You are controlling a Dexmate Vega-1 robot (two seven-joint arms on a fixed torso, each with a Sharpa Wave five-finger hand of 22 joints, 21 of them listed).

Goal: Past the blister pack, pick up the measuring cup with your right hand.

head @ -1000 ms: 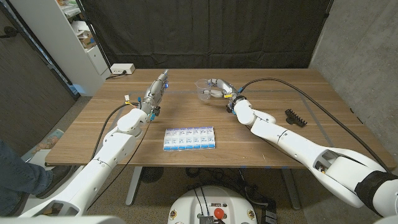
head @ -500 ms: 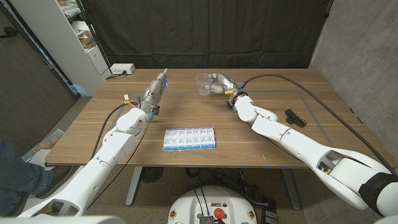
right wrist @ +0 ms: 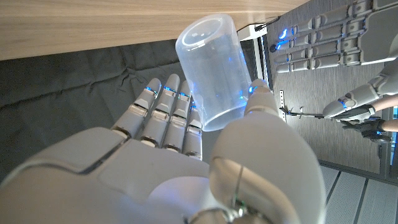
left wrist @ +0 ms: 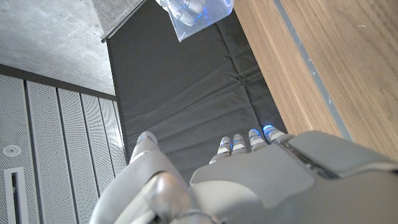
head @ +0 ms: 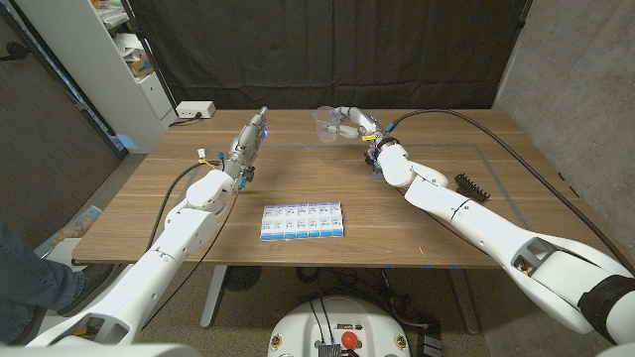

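My right hand [head: 354,124] holds the clear plastic measuring cup [head: 326,125] above the far middle of the table, beyond the blister pack. In the right wrist view the cup [right wrist: 214,68] sits between my thumb and fingers [right wrist: 163,106], clear of the wood. The cup [left wrist: 194,14] also shows in the left wrist view, with fingers inside the grip. The blue and white blister pack [head: 303,220] lies flat near the table's front middle. My left hand [head: 250,142] hovers edge-down above the far left of the table, fingers straight and together, holding nothing.
A black comb-like object [head: 472,188] lies on the right side of the wooden table [head: 179,198]. A white power strip [head: 194,110] sits at the far left corner. Blue tape lines mark the tabletop. A person's leg [head: 30,278] is at the left edge.
My right hand has raised the measuring cup a little higher above the table. The left arm and the blister pack have stayed put.
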